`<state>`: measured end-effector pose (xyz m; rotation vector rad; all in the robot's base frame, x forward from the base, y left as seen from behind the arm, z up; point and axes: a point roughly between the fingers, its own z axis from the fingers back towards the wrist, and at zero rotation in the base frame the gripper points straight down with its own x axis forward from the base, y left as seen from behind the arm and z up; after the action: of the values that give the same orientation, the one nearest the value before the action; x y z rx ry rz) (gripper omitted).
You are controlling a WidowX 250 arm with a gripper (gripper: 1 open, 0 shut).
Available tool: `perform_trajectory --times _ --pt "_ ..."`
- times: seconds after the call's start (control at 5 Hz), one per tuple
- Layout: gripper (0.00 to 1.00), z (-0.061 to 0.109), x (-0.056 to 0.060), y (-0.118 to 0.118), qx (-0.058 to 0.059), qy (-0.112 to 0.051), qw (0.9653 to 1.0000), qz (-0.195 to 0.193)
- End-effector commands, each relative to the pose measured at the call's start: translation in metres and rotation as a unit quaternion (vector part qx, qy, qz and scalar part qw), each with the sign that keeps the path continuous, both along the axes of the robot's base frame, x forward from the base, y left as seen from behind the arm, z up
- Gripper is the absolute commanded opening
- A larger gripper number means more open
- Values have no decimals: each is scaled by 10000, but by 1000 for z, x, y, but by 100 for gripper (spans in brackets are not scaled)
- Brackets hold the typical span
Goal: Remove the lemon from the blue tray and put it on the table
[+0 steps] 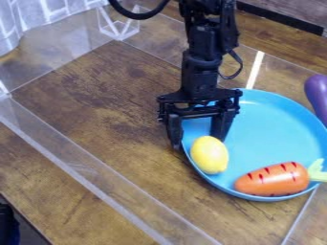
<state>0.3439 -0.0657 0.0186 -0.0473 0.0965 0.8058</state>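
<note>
Far to the left of the pincer, a clear acrylic wall (pixel 76 158) runs along the near edge of the table (pixel 90 100), a dark brown wooden top with visible grain and glossy streaks of reflected light. Between that wall and the pincer there is only bare wood.

The black arm (pixel 205 43) comes down from the top of the view almost straight, its wrist section upright and a thin cable looping off its right side. At its lower end the pincer (pixel 200 134) points down at the tabletop, its two dark fingers (pixel 173 129) spread wide apart with nothing between them. The left finger stands over the wood just outside the blue tray (pixel 274 129), and the right finger stands over the tray's left part, so the pincer straddles the rim. Whether the fingertips touch the surface cannot be told.

The lemon (pixel 208 153) lies just below and in front of the spread fingers, slightly right of the pincer's middle, resting inside the tray close to its left rim. It is near the fingertips but not enclosed by them.

Further right and a little nearer the camera, an orange carrot (pixel 272 179) with a green top lies on the tray's front part, well apart from the pincer. At the right edge, above the tray, a purple eggplant (pixel 316 96) is partly cut off by the view.
</note>
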Motion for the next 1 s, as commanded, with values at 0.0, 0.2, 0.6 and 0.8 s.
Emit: perform_trajectory --times 0.0,0.2,0.6,0.8 --pt "100 -6 0 -12 49 70 9999 109" --pt "100 -6 1 -12 67 98 9998 152" --pt "100 -7 2 -12 102 155 9995 238" --pt "100 -7 2 -12 117 184 9994 284"
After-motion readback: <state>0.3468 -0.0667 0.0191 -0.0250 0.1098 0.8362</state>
